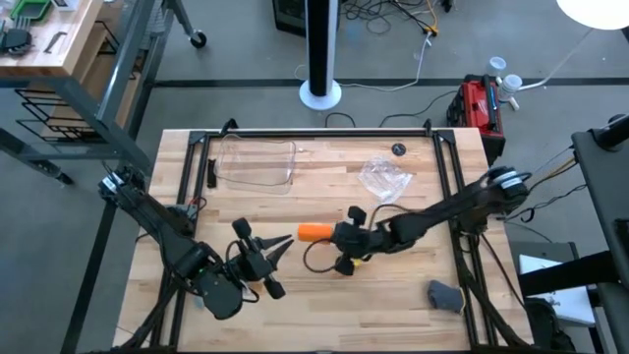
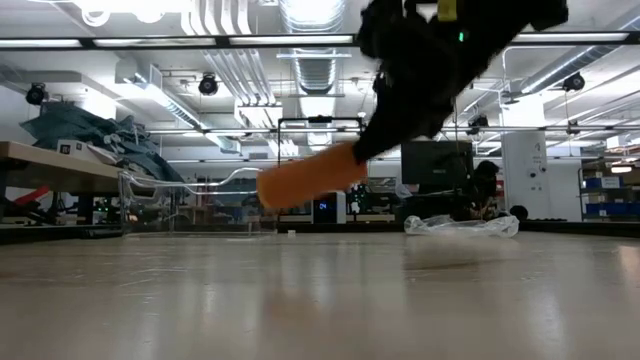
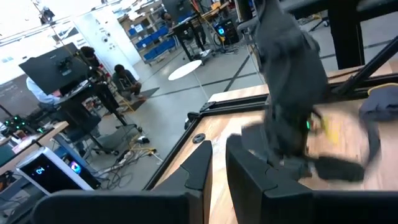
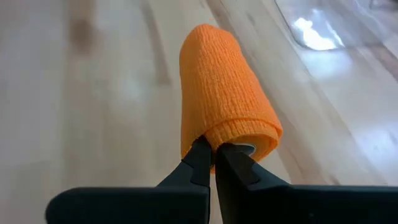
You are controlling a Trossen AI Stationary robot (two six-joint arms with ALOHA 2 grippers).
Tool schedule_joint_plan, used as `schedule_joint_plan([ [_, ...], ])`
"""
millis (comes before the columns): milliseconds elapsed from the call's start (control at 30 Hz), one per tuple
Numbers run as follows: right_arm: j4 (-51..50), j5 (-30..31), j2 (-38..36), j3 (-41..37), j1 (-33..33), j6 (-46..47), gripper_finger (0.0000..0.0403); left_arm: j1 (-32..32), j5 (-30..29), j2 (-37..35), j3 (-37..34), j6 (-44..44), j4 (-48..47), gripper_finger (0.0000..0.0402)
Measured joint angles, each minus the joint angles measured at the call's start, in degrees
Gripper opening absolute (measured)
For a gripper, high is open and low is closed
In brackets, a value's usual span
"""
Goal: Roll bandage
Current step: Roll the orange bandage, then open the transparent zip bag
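Right end effector (image 4: 212, 152): fingers pinch the rim of the bandage roll, carried clear above the desk (image 1: 324, 305)
Bandage (image 4: 221, 99): orange roll, sticking straight out beyond the right fingertips
Left end effector (image 1: 273, 254): spread, beside the roll, not touching it

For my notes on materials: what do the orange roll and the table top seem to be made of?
The bandage, pinched at its end by the right gripper, looks like soft woven or knit fabric with a matte finish: fine ribbed texture shows along the roll. The table looks like light wood planks: parallel seams and grain show, with a slight sheen, perhaps varnish.
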Motion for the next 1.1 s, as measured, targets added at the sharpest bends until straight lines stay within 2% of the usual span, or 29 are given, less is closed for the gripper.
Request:
schedule_joint_plan([
  [200, 0.01, 1.00, 6.42, 0.60, -0.36, -0.20, 0.0000, 0.00, 0.04, 0.02, 0.00, -1.49, -1.66, 0.0036],
  [367, 0.14, 0.42, 7.71, 0.74, -0.63, -0.57, 0.0011, 0.00, 0.04, 0.04, -0.13, -2.92, -3.13, 0.0036],
  [433, 0.11, 0.19, 7.63, 0.74, -0.63, -0.61, 0.0032, 0.00, 0.04, 0.04, -0.31, -3.09, -3.17, 0.0036],
  [567, -0.56, 0.02, 6.90, 0.76, -0.61, 0.30, 0.0099, 0.02, 0.03, 0.04, -0.82, -3.83, -3.28, 0.0036],
  [767, -6.88, -1.70, 5.02, 0.76, -0.61, 3.87, 0.0184, 0.07, -0.10, 0.07, -1.80, -4.44, -3.17, 0.0036],
  [967, -18.70, -6.58, 2.14, 0.76, -0.48, 9.41, 0.0228, 0.28, -0.16, 0.04, -2.49, -4.64, -3.18, 0.0036],
  [1100, -28.28, -6.14, -0.97, 0.74, -0.46, 10.13, 0.0241, 1.11, -0.14, 0.00, -3.03, -6.41, -3.25, 0.0036],
])
